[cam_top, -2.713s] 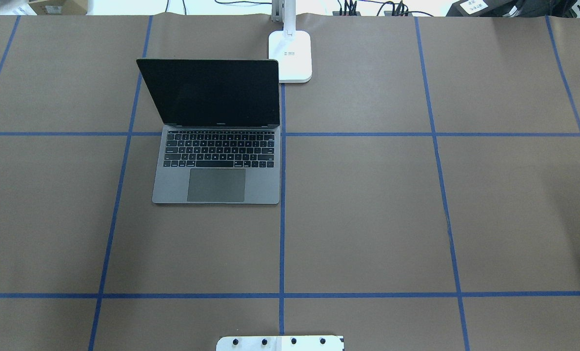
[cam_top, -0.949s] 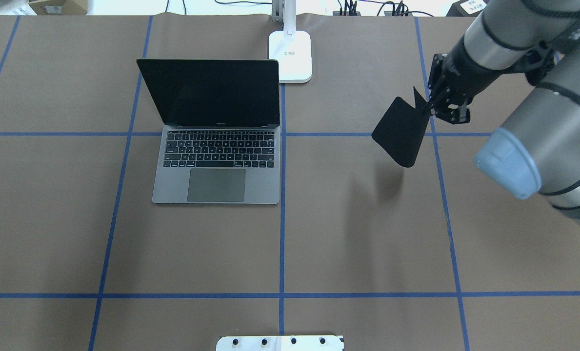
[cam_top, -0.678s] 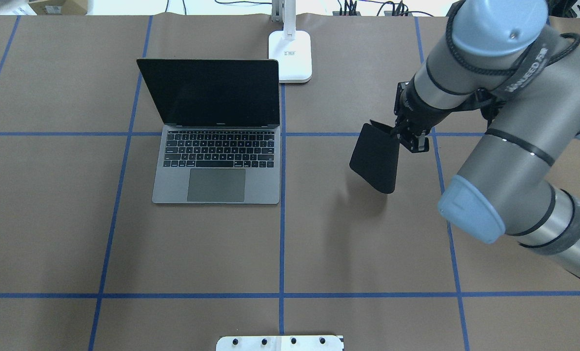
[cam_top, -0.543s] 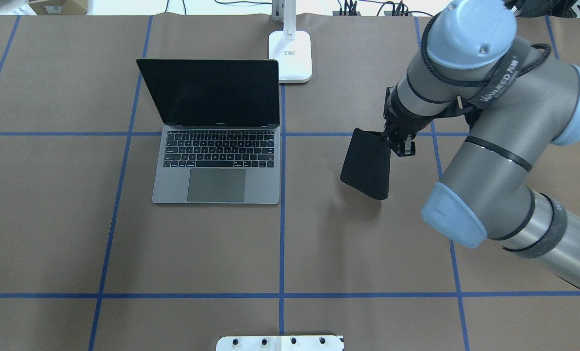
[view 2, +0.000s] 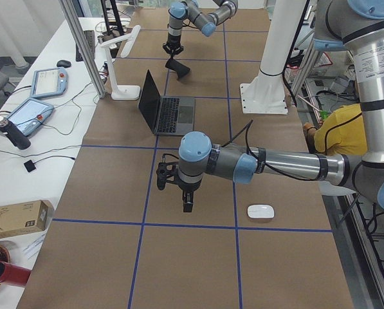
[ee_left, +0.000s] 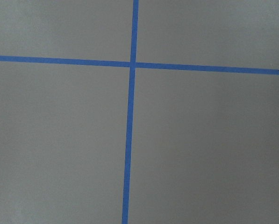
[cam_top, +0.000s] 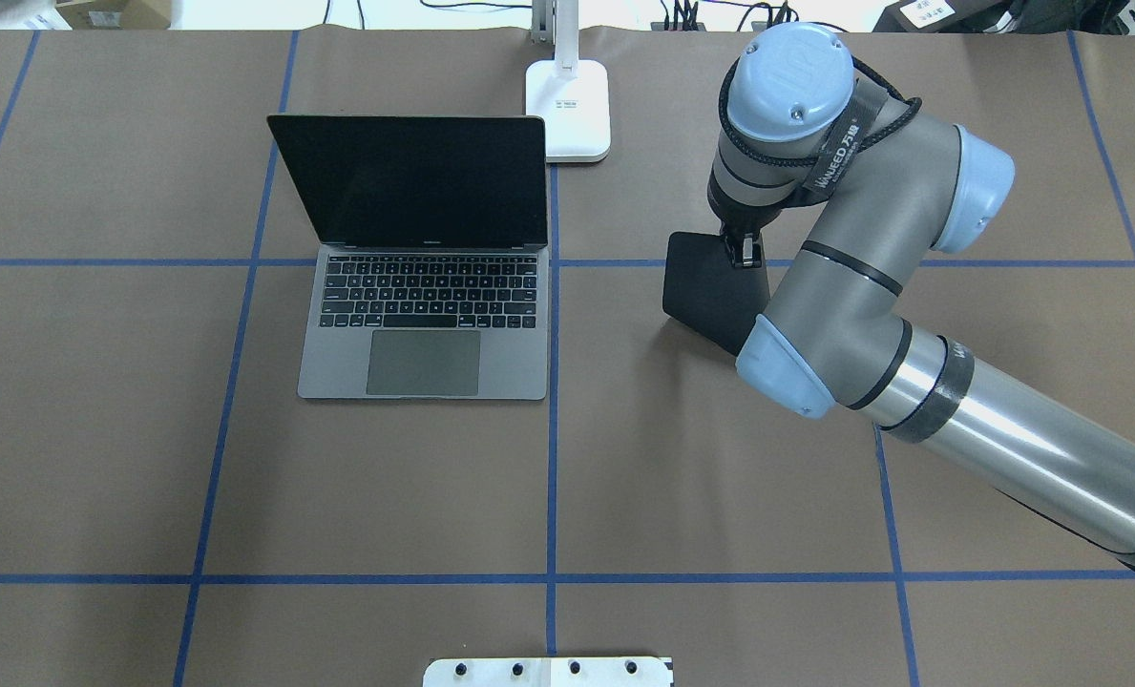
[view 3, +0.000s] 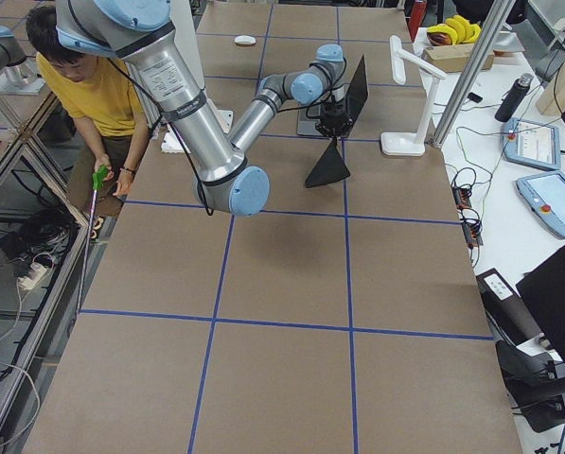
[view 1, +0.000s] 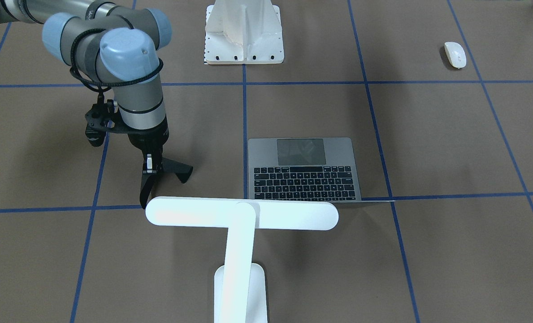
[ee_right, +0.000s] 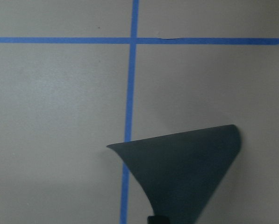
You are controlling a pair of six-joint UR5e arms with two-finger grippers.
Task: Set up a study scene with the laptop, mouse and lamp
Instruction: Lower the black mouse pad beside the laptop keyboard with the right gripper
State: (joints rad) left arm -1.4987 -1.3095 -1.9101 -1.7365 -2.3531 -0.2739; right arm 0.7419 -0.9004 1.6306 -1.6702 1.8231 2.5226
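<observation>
Overhead: pad [cam_top: 705, 286] (edge pinched) near laptop [cam_top: 424, 291]

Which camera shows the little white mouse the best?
The exterior front-facing view: the mouse lies unblocked on the table, its whole oval seen from above. Exterior left shows it too, at a slant. Exterior right shows a tiny far speck. The overhead and wrist views miss it.
</observation>
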